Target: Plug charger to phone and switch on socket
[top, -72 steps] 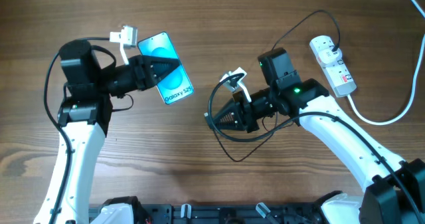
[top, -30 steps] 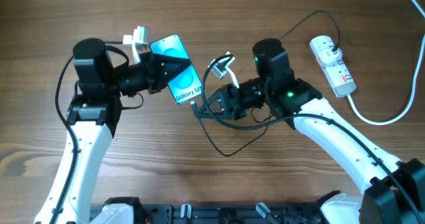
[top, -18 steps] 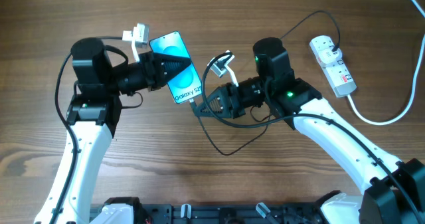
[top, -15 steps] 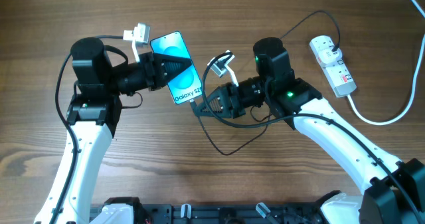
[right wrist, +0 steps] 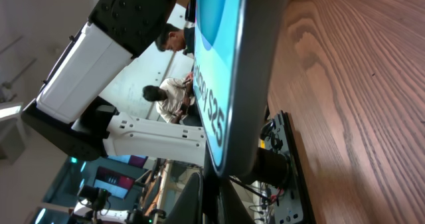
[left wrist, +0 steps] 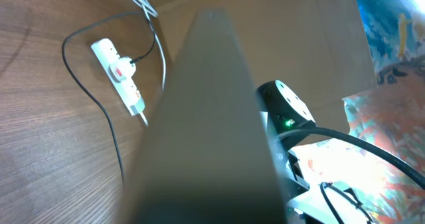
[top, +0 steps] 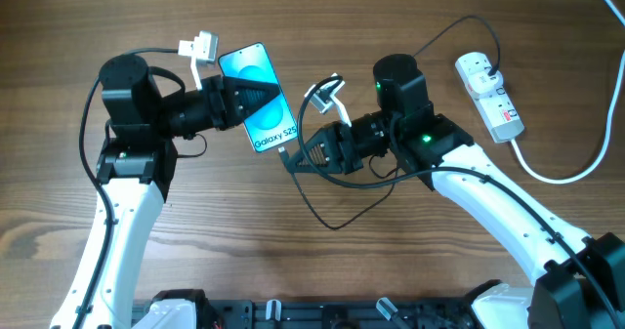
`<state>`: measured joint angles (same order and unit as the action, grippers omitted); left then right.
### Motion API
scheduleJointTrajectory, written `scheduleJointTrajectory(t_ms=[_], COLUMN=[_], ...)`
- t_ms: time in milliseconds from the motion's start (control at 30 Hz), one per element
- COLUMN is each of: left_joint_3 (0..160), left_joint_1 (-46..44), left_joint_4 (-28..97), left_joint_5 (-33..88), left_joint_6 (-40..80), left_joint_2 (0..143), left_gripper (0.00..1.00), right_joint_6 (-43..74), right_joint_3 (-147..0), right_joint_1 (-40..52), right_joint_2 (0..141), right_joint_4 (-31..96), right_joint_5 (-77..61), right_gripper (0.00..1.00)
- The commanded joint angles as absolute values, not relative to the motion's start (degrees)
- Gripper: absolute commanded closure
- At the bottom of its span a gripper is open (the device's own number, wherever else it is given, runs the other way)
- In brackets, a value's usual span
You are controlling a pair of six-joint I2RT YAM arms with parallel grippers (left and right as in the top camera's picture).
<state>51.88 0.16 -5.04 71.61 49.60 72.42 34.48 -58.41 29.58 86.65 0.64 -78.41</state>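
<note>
overhead: left gripper [top: 256, 97] clamps the phone [top: 252, 72], right gripper [top: 296, 160] pinches the charger [top: 467, 18] tip at its bottom edge; plugging looks unfinished, socket [top: 488, 97] switch not yet pressed.

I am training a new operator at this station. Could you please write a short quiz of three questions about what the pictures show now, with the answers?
1. True or false: the phone lies flat and untouched on the table.
2. Where is the right gripper? A) on the switches of the socket. B) at the lower end of the phone. C) resting at the near edge of the table.
3. Short answer: what is the far end of the charger plugged into?

Key: 1, false: the left gripper holds it, lifted off the wood. 2, B. 3, the socket.
</note>
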Motion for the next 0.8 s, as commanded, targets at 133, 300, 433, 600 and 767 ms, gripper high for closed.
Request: scheduleJointTrajectory(t_ms=[133, 300, 433, 600, 767], left_joint_3=[52.34, 52.34, 52.34, 52.34, 52.34], left_joint_1=[0.47, 0.47, 0.47, 0.47, 0.47], left_joint_4=[-5.58, -5.37, -5.39, -5.39, -5.39], left_joint_5=[74.13, 74.17, 74.13, 74.15, 73.63], left_joint_6=[48.42, 50.39, 51.24, 51.27, 57.52], left_joint_2=[71.61, 71.61, 71.61, 71.61, 71.61], left_gripper=[0.96, 0.96, 0.96, 0.96, 0.96], right_joint_6=[34.74, 34.74, 36.14, 39.44, 39.11], right_joint_3=[-58.59, -58.59, -58.59, -58.59, -58.59], right_joint_1=[29.74, 29.74, 29.74, 29.74, 29.74], right_joint_2=[85.91, 85.91, 85.91, 85.91, 85.91], right_joint_4=[-0.86, -1.04, -2.68, -6.9, -6.79], right_joint_5=[-80.16, -79.92, -79.96, -79.77, -80.31], right_gripper=[0.96, 0.96, 0.96, 0.96, 0.96])
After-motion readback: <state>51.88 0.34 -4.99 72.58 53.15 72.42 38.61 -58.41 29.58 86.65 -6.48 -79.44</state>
